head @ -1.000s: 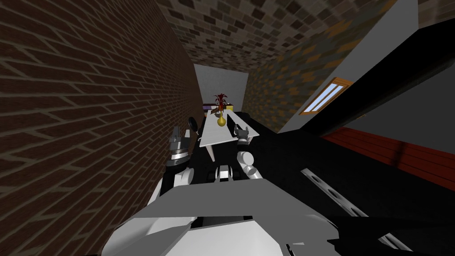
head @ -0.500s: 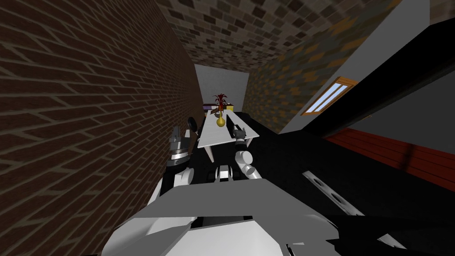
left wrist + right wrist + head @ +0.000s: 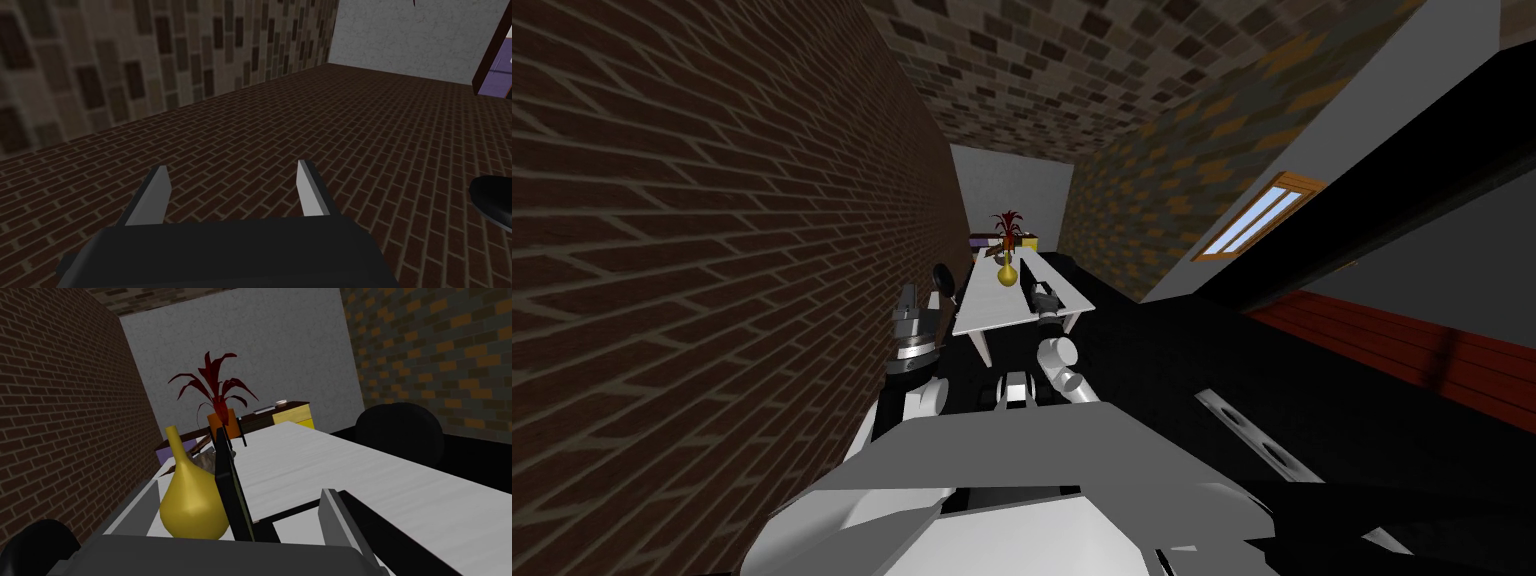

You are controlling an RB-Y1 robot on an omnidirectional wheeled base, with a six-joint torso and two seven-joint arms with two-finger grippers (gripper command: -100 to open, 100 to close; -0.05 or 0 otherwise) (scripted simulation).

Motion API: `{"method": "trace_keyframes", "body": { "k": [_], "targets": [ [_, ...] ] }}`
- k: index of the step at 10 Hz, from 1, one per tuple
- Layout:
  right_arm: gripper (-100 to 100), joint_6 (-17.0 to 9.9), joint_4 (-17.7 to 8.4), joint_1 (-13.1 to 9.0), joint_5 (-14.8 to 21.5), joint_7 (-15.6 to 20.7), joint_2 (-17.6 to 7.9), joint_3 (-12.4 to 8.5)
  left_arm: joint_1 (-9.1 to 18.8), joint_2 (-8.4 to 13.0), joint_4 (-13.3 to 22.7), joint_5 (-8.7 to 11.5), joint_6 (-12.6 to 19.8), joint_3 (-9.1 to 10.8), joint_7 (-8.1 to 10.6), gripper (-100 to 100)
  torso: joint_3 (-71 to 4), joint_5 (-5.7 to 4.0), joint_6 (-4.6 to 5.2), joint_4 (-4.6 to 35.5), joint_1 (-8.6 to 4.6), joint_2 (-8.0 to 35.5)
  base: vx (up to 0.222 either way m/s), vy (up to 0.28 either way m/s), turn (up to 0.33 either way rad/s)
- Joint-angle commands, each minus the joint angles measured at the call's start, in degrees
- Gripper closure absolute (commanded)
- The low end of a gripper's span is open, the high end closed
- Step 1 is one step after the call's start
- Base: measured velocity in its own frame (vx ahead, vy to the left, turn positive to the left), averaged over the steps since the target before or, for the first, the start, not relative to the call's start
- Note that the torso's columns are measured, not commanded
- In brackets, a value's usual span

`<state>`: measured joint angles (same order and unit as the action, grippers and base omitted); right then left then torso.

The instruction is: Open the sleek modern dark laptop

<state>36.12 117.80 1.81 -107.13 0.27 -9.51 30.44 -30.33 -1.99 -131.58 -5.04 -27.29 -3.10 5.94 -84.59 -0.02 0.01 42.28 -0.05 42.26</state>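
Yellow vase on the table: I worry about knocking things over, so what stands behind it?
Behind the yellow vase lies a brownish-grey lump, partly covered by it, then an orange pot with a red plant. What the lump is cannot be told.

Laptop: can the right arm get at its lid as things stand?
Probably yes: the open right tool straddles the upright lid, with nothing between them. The vase stands close beside the lid and might get nudged.
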Motion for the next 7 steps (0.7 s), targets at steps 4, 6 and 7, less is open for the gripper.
{"method": "trace_keyframes", "body": {
  "k": [4,6,7],
  "targets": [
    [-100,0.0,-2.0,-1.7,-8.8,-0.7,0.9,1.8,0.0,0.0,0.0,0.0,0.0,0.0,0.0,0,0.0,0.04,-0.01,0.0,0.11,0.1,0.034,-0.049,0.011],
    [-100,0.0,-2.5,-2.2,-12.1,-0.8,1.3,2.3,0.0,0.0,0.0,0.0,0.0,0.0,0.0,0,0.0,0.01,0.0,0.0,0.05,0.0,0.036,-0.048,0.007],
    [-100,0.0,-2.9,-2.6,-14.0,-0.9,1.6,2.8,0.0,0.0,0.0,0.0,0.0,0.0,0.0,0,0.0,0.02,0.0,0.0,0.04,0.0,0.054,-0.061,0.007]
  ]
}}
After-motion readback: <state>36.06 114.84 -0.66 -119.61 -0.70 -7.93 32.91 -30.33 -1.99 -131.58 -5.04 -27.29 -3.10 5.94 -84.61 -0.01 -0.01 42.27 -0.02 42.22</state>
